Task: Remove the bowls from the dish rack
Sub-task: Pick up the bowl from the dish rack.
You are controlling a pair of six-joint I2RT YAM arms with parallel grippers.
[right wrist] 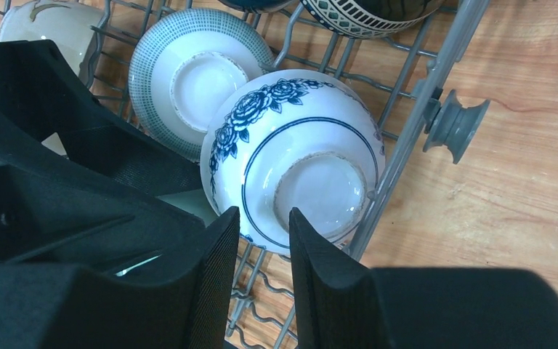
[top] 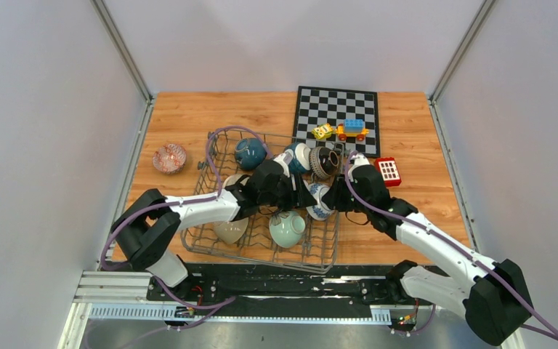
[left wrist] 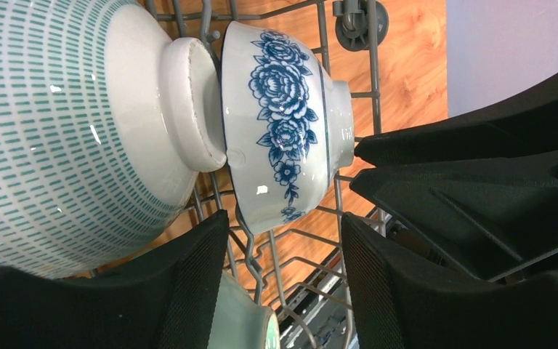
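We see the left gripper (left wrist: 283, 218) released, its jaws spread wide on either side of the lower edge of the floral bowl (left wrist: 285, 123) and not closed on it. The right gripper (right wrist: 264, 212) has its jaws only narrowly parted in front of the same bowl's outer wall, just below the foot ring. We cannot tell whether they touch or grip it.

That bowl stands on edge at the right side of the dish rack (top: 312, 254), its foot turned right, close against the side rail. The foot of a dashed bowl (left wrist: 65, 131) touches its rim on the left.

From above, both wrists cover the floral bowl only partly, and we cannot see either set of fingertips there. A celadon bowl (top: 288, 228) lies just near of the left gripper; the left wrist view cuts it off to a sliver of rim. A beige bowl (top: 230, 231) sits at the near left, partly under the left arm. A dark teal bowl (top: 250, 153) and a striped bowl (top: 325, 161) stand along the far side.

A pinkish bowl (top: 169, 157) rests on the worktop (top: 189, 116) left of the rack. Farther off lies a chessboard (top: 338, 109) carrying toy blocks (top: 352, 129), and a red block (top: 388, 171) sits just right of the right wrist.
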